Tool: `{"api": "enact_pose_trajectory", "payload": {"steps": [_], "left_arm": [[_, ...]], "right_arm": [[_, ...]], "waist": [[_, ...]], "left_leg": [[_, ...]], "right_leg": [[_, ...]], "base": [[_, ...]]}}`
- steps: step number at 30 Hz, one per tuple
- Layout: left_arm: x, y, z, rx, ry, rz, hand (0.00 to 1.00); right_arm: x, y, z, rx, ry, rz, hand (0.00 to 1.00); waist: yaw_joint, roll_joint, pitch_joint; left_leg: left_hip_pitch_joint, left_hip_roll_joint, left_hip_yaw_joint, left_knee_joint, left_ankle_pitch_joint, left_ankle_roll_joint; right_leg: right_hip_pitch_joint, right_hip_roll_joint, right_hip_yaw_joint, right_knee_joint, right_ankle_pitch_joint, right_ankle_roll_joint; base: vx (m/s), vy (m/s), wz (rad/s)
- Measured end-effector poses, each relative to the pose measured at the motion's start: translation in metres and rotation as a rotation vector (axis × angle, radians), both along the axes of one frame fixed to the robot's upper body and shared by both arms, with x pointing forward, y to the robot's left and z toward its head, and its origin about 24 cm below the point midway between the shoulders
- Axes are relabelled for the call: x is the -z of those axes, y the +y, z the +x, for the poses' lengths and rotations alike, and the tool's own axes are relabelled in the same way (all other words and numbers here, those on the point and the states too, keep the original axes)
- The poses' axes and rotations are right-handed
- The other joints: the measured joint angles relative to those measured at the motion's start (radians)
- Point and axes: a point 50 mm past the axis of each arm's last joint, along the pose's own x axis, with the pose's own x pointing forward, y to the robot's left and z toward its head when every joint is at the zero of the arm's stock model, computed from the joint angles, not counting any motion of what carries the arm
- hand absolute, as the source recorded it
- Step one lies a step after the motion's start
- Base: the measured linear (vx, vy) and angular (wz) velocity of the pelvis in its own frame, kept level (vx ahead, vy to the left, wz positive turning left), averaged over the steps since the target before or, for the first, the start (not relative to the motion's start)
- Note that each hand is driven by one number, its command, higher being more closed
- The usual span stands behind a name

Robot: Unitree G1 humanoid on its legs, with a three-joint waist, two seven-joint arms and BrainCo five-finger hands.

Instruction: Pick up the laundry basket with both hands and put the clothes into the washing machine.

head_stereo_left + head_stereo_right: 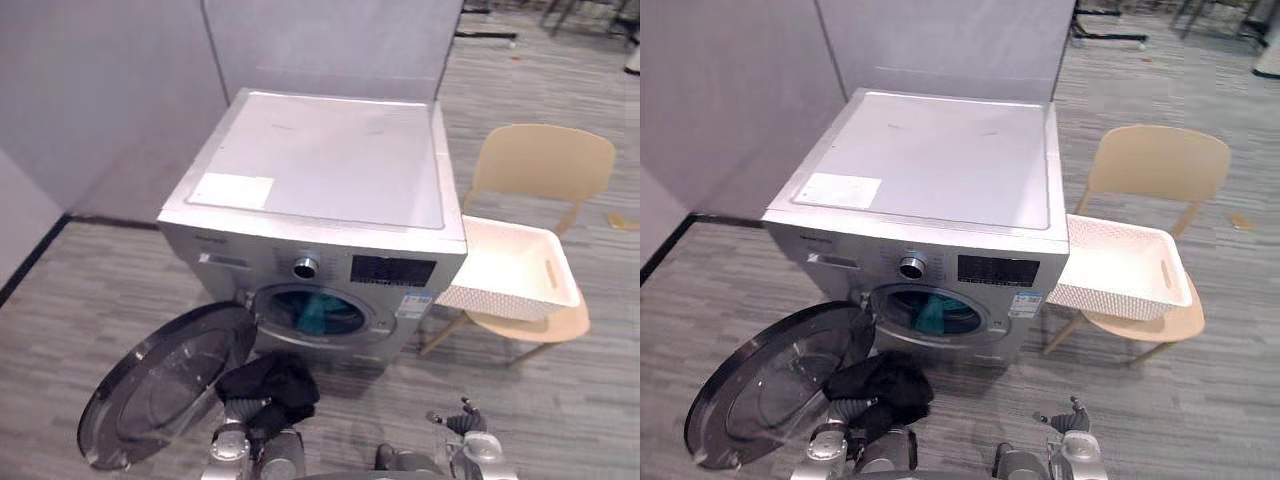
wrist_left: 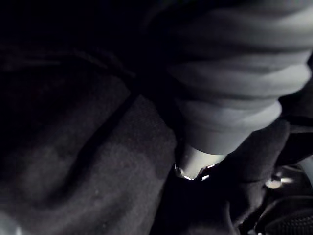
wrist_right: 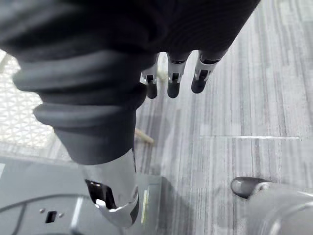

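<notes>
Washing machine [image 1: 330,170], front loader, stands on grey plank floor [image 1: 100,290] with grey partition panels [image 1: 100,90] behind it.

Left of the washing machine's front: round door [image 1: 160,385] swung wide open, dark glass bowl facing up, hanging low near the floor.

Just in front of the washing machine, below its opening and beside the door's inner edge: black garment [image 1: 270,385], bunched. It is draped over the left hand [image 1: 245,412]. In the left wrist view dark cloth lies all round the ribbed cover, and the fingers are buried in it. Cannot tell whether they are curled on the cloth or straight.

Inside the washing machine's drum: teal garment [image 1: 315,312], seen through the open port.

In front of the washing machine's right front corner, low over the floor: right hand [image 3: 172,73]. Fingers [image 3: 200,81] straight and pointing down, nothing between them, hand slack and apart from any cloth.

Right of the washing machine: white laundry basket [image 1: 500,300], patterned walls, a handle slot in its far end. It sits on the seat of a beige chair [image 1: 545,160], near end close against the washing machine's right side, whether touching I cannot tell. The chair's back rises behind the basket.
</notes>
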Motion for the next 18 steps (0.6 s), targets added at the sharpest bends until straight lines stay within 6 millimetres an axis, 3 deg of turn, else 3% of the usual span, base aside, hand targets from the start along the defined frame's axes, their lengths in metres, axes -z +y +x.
{"api": "enact_pose_trajectory", "payload": {"steps": [2,4,6,8,10,13,15,18], "left_arm": [[-0.018,0.002,0.026,0.014,-0.102,0.018,1.0],[-0.038,-0.004,0.05,0.041,-0.209,0.017,1.0],[-0.062,-0.01,0.069,0.027,-0.333,-0.006,1.0],[-0.078,-0.016,0.085,0.022,-0.413,-0.022,1.0],[-0.095,-0.02,0.098,0.015,-0.487,-0.033,1.0],[-0.139,-0.029,0.123,0.017,-0.675,-0.048,1.0],[-0.186,-0.04,0.145,0.045,-0.85,-0.046,1.0],[-0.245,-0.052,0.166,0.047,-1.06,-0.043,1.0]], "right_arm": [[-0.005,0.004,0.008,0.004,-0.043,0.008,0.0],[-0.014,0.004,0.025,0.004,-0.103,-0.003,0.0],[-0.03,0.005,0.049,0.016,-0.201,-0.009,0.0],[-0.039,0.007,0.061,0.01,-0.249,-0.014,0.0],[-0.048,0.011,0.072,0.005,-0.297,-0.014,0.0],[-0.074,0.014,0.096,0.025,-0.434,-0.021,0.0],[-0.1,0.017,0.118,0.033,-0.555,-0.032,0.0],[-0.125,0.021,0.134,0.044,-0.666,-0.041,0.0]], "waist": [[0.007,-0.029,0.029],[0.006,-0.03,0.081],[0.005,-0.013,0.105],[0.006,0.0,0.133],[0.007,-0.005,0.154],[0.006,-0.019,0.177],[0.005,-0.025,0.204],[-0.001,-0.027,0.233]], "left_leg": [[-0.092,-0.007,0.029,0.108,-0.034,0.023],[-0.141,-0.006,0.066,0.192,-0.072,0.039],[-0.255,0.007,0.102,0.305,-0.138,0.054],[-0.329,0.023,0.112,0.375,-0.167,0.06],[-0.391,0.034,0.12,0.424,-0.182,0.06],[-0.548,0.066,0.131,0.511,-0.189,0.069],[-0.685,0.09,0.125,0.587,-0.193,0.075],[-0.839,0.105,0.105,0.676,-0.196,0.084]], "right_leg": [[-0.117,-0.024,0.018,0.142,-0.036,0.018],[-0.203,-0.043,0.034,0.26,-0.064,0.024],[-0.35,-0.05,0.071,0.385,-0.111,0.04],[-0.431,-0.051,0.079,0.452,-0.136,0.042],[-0.506,-0.049,0.092,0.51,-0.155,0.041],[-0.682,-0.039,0.11,0.603,-0.159,0.038],[-0.825,-0.03,0.113,0.678,-0.159,0.037],[-0.978,-0.021,0.116,0.768,-0.16,0.039]], "base": [[0.05,0.131,-0.3],[-0.06,0.137,-0.38],[-0.14,0.087,-0.53],[-0.13,0.03,-0.28],[-0.13,-0.01,-0.17],[-0.12,-0.021,-0.26],[-0.12,-0.032,-0.21],[-0.07,-0.038,-0.07]]}}
